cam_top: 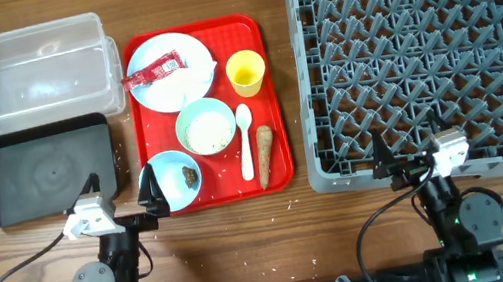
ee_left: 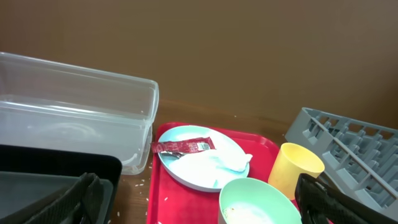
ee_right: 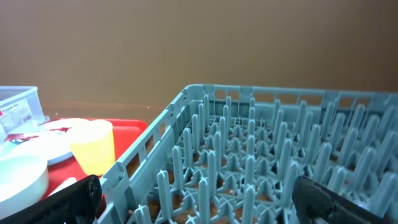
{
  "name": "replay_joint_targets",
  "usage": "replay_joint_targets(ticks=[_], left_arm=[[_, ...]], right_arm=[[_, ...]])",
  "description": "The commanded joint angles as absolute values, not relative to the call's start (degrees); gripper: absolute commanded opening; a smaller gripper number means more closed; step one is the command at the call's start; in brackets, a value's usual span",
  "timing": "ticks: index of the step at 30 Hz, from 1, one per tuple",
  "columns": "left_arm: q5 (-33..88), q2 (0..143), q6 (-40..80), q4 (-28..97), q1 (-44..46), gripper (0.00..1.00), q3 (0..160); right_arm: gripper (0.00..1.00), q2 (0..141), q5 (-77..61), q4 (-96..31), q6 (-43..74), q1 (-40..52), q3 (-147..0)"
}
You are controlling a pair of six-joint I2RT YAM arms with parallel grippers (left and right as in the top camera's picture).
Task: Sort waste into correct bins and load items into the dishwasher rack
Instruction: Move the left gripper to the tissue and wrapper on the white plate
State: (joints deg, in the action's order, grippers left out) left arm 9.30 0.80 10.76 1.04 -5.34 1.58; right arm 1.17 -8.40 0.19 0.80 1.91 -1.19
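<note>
A red tray (cam_top: 268, 88) holds a pale blue plate (cam_top: 170, 71) with a red sauce packet (cam_top: 154, 71) and a white tissue (ee_left: 233, 162). It also holds a yellow cup (cam_top: 246, 72), a pale green bowl (cam_top: 206, 126) with rice, a pale blue bowl (cam_top: 176, 178) with a dark brown lump (cam_top: 190, 174), a white spoon (cam_top: 245, 140) and a brown root piece (cam_top: 265, 155). My left gripper (cam_top: 123, 194) is open and empty at the tray's near left corner. My right gripper (cam_top: 407, 152) is open and empty at the near edge of the grey rack (cam_top: 425, 53).
A clear tub (cam_top: 29, 75) stands at the back left with a black tray (cam_top: 44, 174) in front of it. Loose rice grains lie on the table near the red tray. The rack fills the right side.
</note>
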Motion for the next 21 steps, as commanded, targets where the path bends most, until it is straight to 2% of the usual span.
replay_joint_targets(ticks=[1, 6, 13, 16, 21], left_arm=[[8.9, 1.6, 10.7, 0.6, -5.1, 1.0, 6.2], [9.4, 10.7, 9.8, 0.6, -5.1, 1.0, 16.3], [12.8, 35.1, 5.9, 7.0, -5.1, 1.0, 36.6], [18.3, 49.9, 1.7, 16.0, -5.0, 1.0, 50.4], [18.9, 71.0, -3.9, 36.3, -2.4, 1.0, 74.1]], right_arm=[[1.0, 0.9, -10.0, 0.6, -3.1, 1.6, -6.6], [1.0, 3.3, -10.0, -0.4, -3.2, 1.6, -13.3], [1.0, 15.3, -12.6, -5.8, -7.5, 1.6, -24.9], [1.0, 23.5, -14.3, -10.7, -7.5, 1.6, -33.1], [1.0, 35.7, -15.6, -24.4, -7.6, 1.6, -47.8]])
